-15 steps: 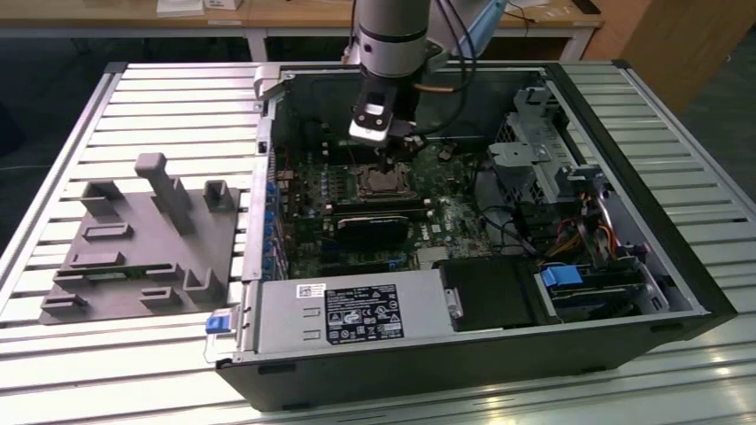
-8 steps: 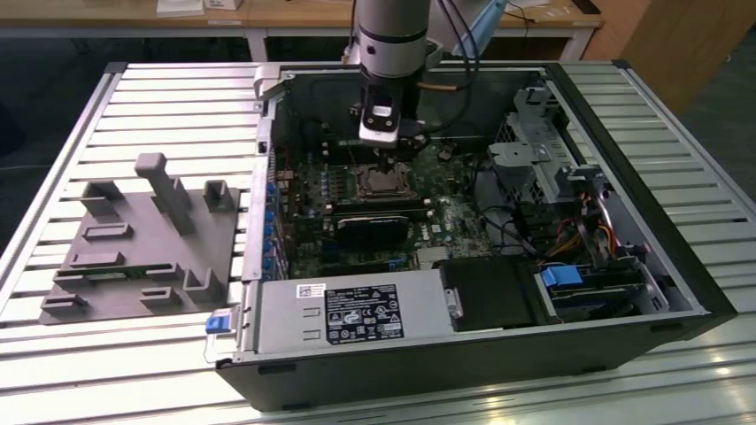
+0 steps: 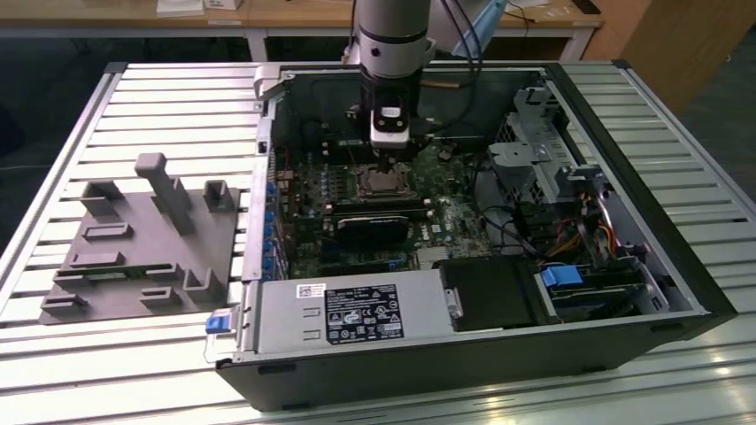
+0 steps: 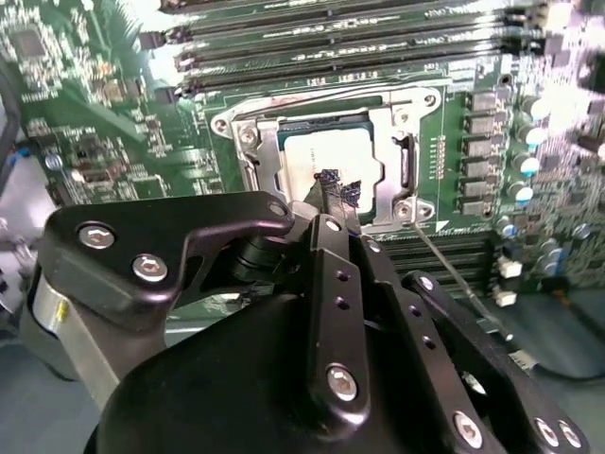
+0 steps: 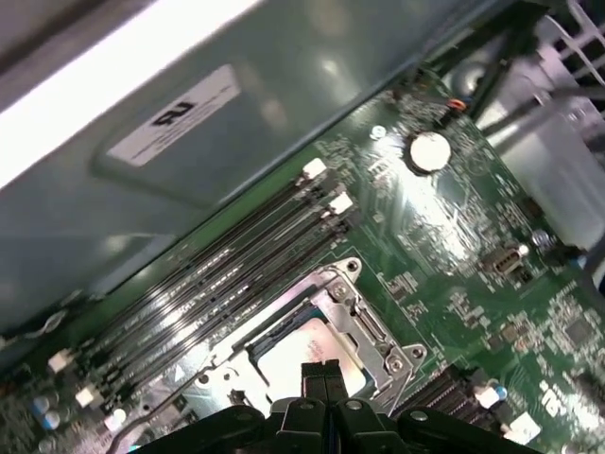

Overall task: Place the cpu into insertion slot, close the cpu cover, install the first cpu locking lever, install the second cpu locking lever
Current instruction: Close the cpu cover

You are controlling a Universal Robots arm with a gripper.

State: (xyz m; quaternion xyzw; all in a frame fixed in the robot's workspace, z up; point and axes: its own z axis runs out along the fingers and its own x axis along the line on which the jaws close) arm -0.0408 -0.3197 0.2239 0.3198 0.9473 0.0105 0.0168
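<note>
The cpu [image 4: 321, 156] lies flat in the insertion slot [image 3: 384, 183], its silvery top showing through the window of the cpu cover [image 4: 263, 161]. The cover lies down over the chip. My gripper [image 4: 333, 189] hangs just above the chip's edge, its fingers shut together with nothing between them. In the first wrist view the same paired tips of the gripper [image 5: 322, 371] stand over the cpu [image 5: 284, 357] and the cover's frame [image 5: 371, 331]. A thin metal locking lever [image 4: 454, 274] runs out slantwise from one socket corner, away from the frame.
Long black memory slots [image 4: 331, 47] run beside the socket. A black heatsink block [image 3: 372, 228] sits just in front of it. The case wall [image 5: 236, 142], a drive cage [image 3: 532, 150] and the power supply [image 3: 354, 310] hem in the board. A grey fixture [image 3: 142, 239] stands at the exterior view's left.
</note>
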